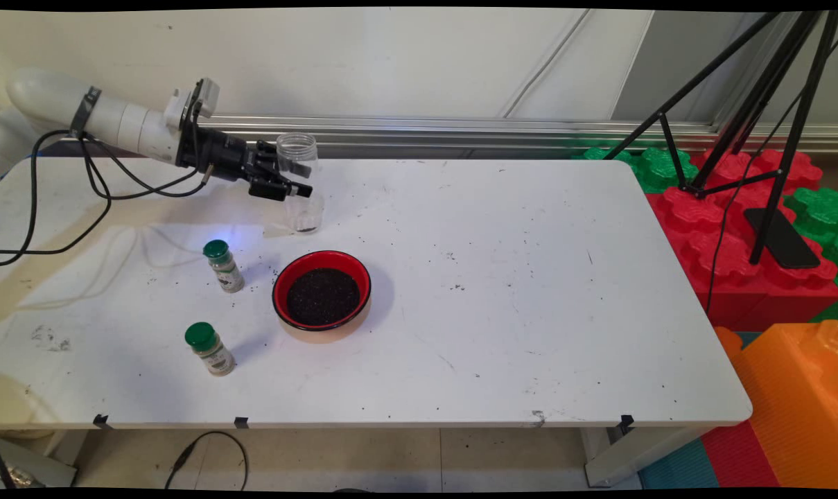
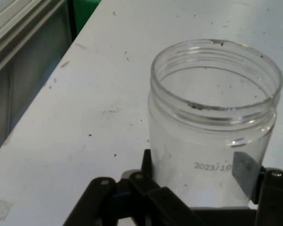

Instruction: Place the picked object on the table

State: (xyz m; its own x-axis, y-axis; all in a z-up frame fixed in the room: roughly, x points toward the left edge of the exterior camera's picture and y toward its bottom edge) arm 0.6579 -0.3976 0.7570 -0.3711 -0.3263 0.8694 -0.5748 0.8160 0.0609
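Note:
A clear plastic jar (image 1: 298, 149) without a lid stands upright near the table's back left, with a few dark grains at its bottom. My gripper (image 1: 288, 181) comes in from the left and is shut on the jar's middle. In the hand view the jar (image 2: 212, 94) fills the space between my gripper (image 2: 198, 169), one finger pad (image 2: 244, 170) pressed on its right side. I cannot tell whether the jar's base touches the table. In front of it sits a red bowl (image 1: 285, 276) filled with dark grains.
Two small spice bottles with green caps stand left of the bowl, one nearer the jar (image 1: 223, 265), one near the front (image 1: 209, 348). Black cables (image 1: 93, 187) hang from the arm. A black tripod (image 1: 772, 138) and red, green and orange foam blocks (image 1: 730, 242) lie beyond the right edge.

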